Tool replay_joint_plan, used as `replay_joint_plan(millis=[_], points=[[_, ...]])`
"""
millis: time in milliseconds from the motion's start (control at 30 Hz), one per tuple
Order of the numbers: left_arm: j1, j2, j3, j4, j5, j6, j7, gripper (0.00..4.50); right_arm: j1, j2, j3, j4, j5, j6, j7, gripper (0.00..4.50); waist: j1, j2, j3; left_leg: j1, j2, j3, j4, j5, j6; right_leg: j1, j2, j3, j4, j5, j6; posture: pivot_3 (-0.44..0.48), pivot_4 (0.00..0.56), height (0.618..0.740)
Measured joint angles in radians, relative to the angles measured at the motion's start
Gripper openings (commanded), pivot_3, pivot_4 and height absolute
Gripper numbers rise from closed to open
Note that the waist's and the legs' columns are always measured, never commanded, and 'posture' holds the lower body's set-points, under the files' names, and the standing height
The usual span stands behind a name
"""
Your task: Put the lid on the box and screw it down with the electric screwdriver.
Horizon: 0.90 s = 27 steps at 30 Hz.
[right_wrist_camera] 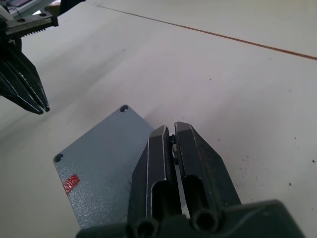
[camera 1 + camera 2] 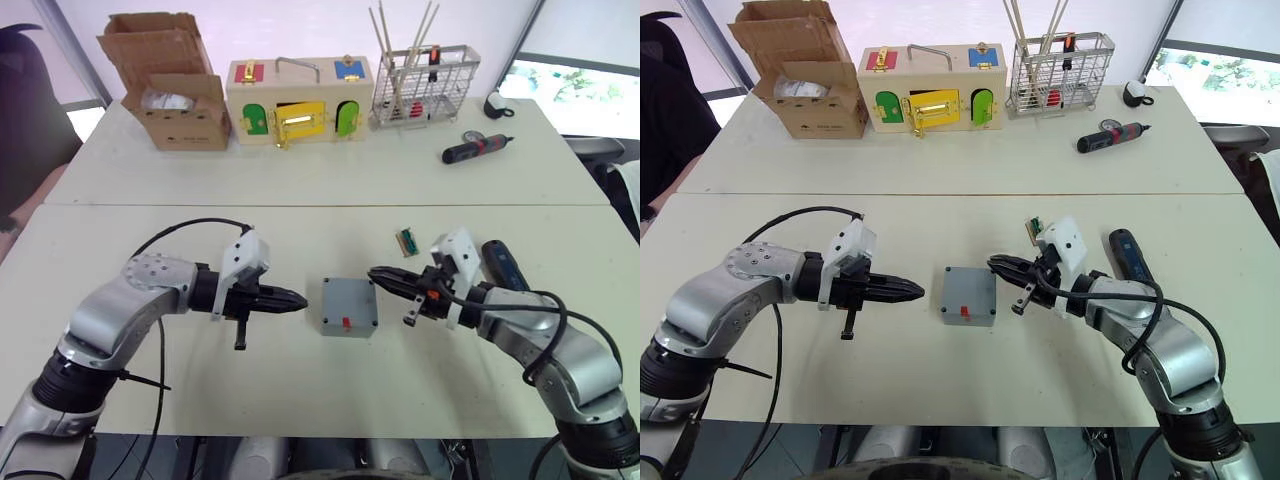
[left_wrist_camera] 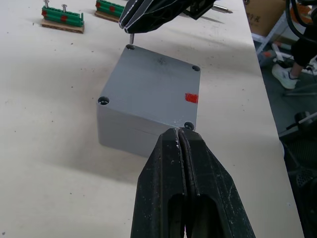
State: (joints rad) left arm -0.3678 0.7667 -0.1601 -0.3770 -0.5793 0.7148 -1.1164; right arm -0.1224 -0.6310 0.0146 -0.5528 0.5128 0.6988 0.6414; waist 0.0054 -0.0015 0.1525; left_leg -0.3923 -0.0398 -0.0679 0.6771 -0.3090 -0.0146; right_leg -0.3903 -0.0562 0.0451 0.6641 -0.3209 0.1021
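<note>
The grey lid [image 2: 348, 300], with a red mark [image 3: 191, 97], sits on the grey box [image 3: 124, 134] in the middle of the near table. My left gripper [image 2: 303, 299] is shut and empty, its tips just left of the box at a lid corner [image 3: 188, 126]. My right gripper [image 2: 372, 273] is at the box's far right corner, shut on a small screw [image 3: 131, 38]. The screw points down at the corner hole [image 3: 130, 47]. The dark blue electric screwdriver [image 2: 503, 265] lies on the table beside my right forearm.
A green terminal block [image 2: 407, 241] lies just behind the right gripper. On the far table stand a cardboard carton [image 2: 170, 85], a wooden box with coloured doors [image 2: 298, 100] and a wire basket [image 2: 425, 85]. A black-and-red screwdriver [image 2: 477, 148] lies there too.
</note>
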Motion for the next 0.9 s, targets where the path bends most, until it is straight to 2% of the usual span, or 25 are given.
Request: replay_joint_plan(millis=[900], points=[[-0.013,-0.002,0.017,0.000,-0.020,0.016,0.029,0.00,0.016,0.007,0.020,0.048,-0.041,-0.030,0.031,0.10,0.001,0.000,0.000,0.000,0.000,0.000,0.000,0.000,0.000,0.000,0.000,0.000,0.000,0.000,0.000,0.000,0.150,0.740]])
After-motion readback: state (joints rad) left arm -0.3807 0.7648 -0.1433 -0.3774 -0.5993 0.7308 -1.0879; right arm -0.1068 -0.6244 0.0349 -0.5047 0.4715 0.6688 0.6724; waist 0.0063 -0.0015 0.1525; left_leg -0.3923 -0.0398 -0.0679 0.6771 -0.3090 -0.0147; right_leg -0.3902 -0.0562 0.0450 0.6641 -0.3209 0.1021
